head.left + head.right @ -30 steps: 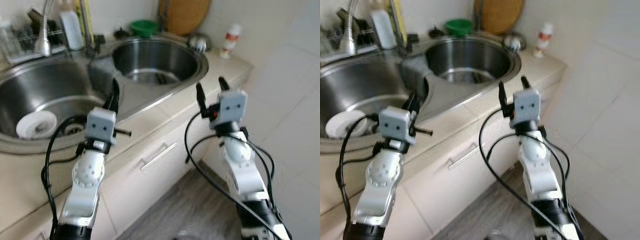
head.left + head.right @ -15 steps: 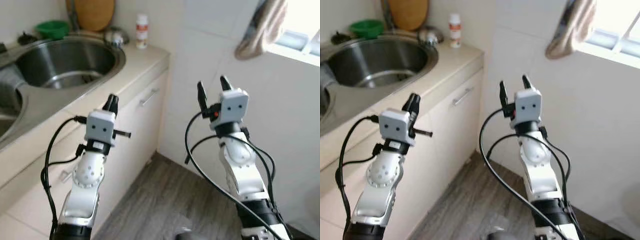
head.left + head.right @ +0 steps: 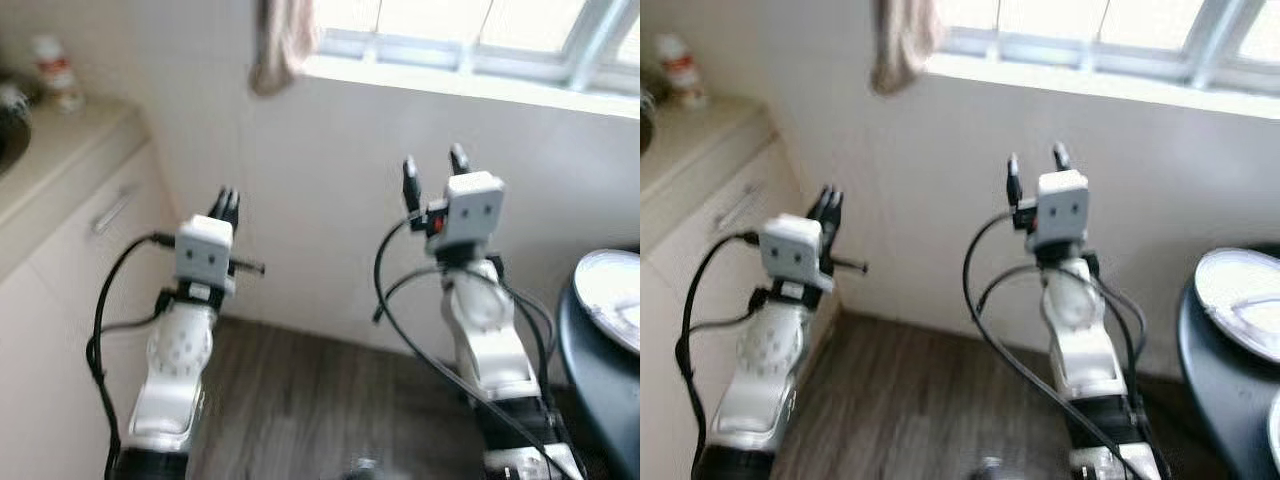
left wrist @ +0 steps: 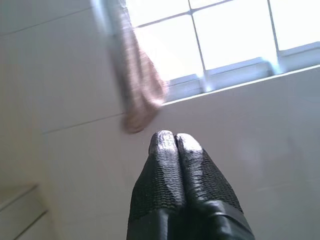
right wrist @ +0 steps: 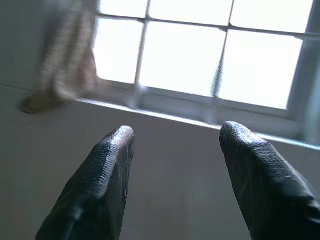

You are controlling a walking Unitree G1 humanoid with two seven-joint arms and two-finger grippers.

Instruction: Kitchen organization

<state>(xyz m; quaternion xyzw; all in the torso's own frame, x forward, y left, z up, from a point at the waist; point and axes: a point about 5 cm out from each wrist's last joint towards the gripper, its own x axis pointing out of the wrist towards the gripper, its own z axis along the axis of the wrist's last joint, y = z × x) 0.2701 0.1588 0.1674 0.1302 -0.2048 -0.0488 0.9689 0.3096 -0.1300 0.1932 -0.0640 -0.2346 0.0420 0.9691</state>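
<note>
Textured matt black rubber covers the left pincer; a soft limp cloth hangs beyond it; dark wood-grain floor below.

A home kitchen, seen at its corner by a window.

A beige tabletop with a bottle on it stands over a cabinet with a metal handle. A cloth hangs beside the window, the wall is white, the floor is dark wood, and a plate lies at right.
</note>
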